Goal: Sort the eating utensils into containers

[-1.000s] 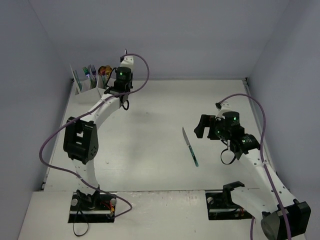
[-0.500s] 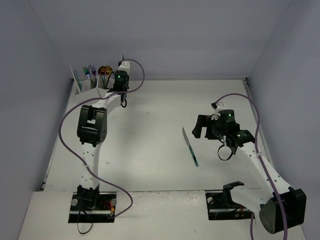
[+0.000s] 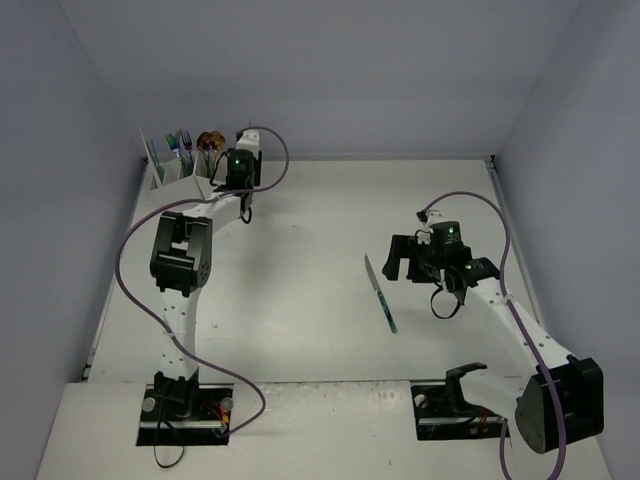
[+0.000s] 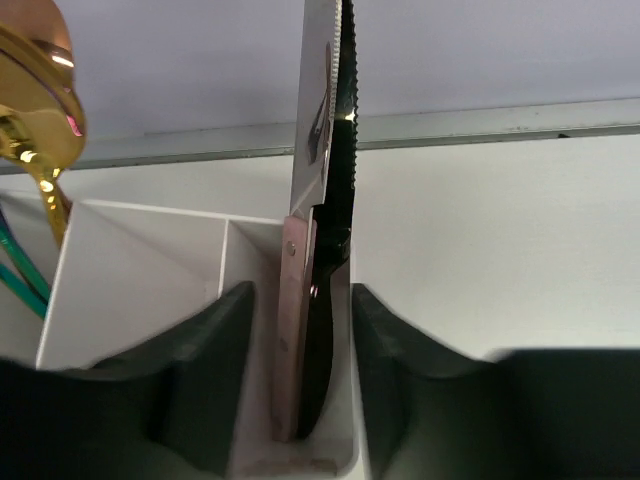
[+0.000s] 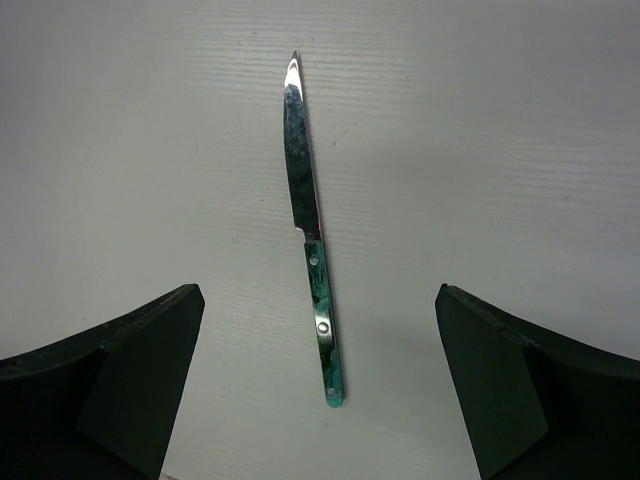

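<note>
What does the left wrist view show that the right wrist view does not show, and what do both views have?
Only the left wrist view: two serrated knives standing upright in a compartment of the white rack, between the fingers of the left gripper, and a gold spoon further left.
Only the right wrist view: a teal-handled knife lying flat on the table, below the wide-open right gripper.
Both: at least one knife centred between two dark fingers.
</note>
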